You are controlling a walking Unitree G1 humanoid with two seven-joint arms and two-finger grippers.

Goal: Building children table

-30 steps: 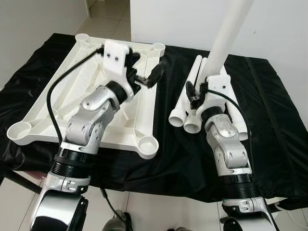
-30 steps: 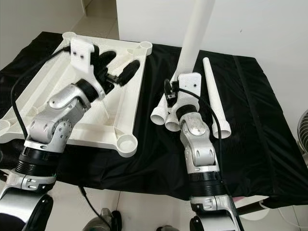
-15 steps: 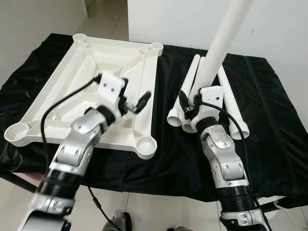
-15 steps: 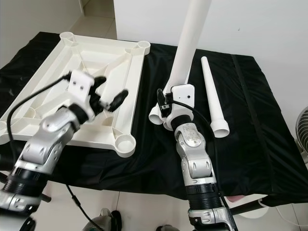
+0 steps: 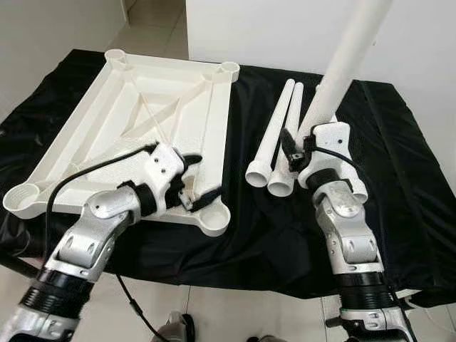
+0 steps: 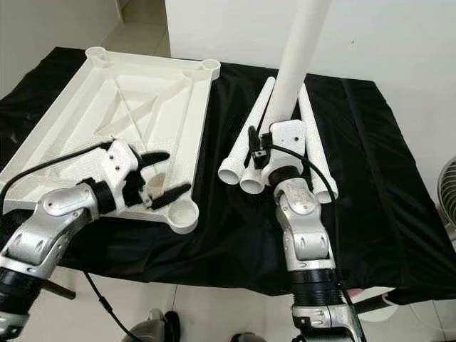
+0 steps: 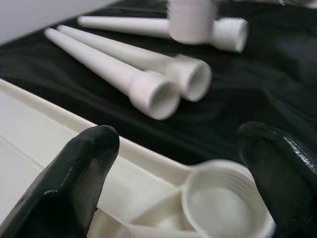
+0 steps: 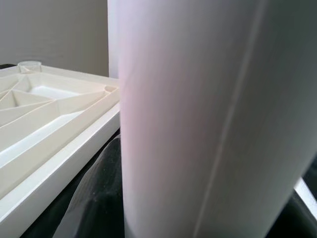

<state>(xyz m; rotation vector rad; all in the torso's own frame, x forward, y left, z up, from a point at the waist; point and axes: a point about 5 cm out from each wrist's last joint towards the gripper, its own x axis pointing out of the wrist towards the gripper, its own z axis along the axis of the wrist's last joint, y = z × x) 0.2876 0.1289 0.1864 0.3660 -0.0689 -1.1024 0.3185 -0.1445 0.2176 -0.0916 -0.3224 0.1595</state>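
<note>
Table leg (image 5: 347, 60), top cut off, in right gripper (image 5: 306, 142)

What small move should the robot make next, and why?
Probably move the left gripper to grip the tabletop's near edge beside the corner socket, while the right gripper holds the white table leg still. The left gripper, fingers open, is placed at that threaded socket.

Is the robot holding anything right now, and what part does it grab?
Yes. The right gripper holds a white table leg upright, gripped near its lower end. The left gripper holds nothing; its open fingers hover at the tabletop's corner socket.
</note>
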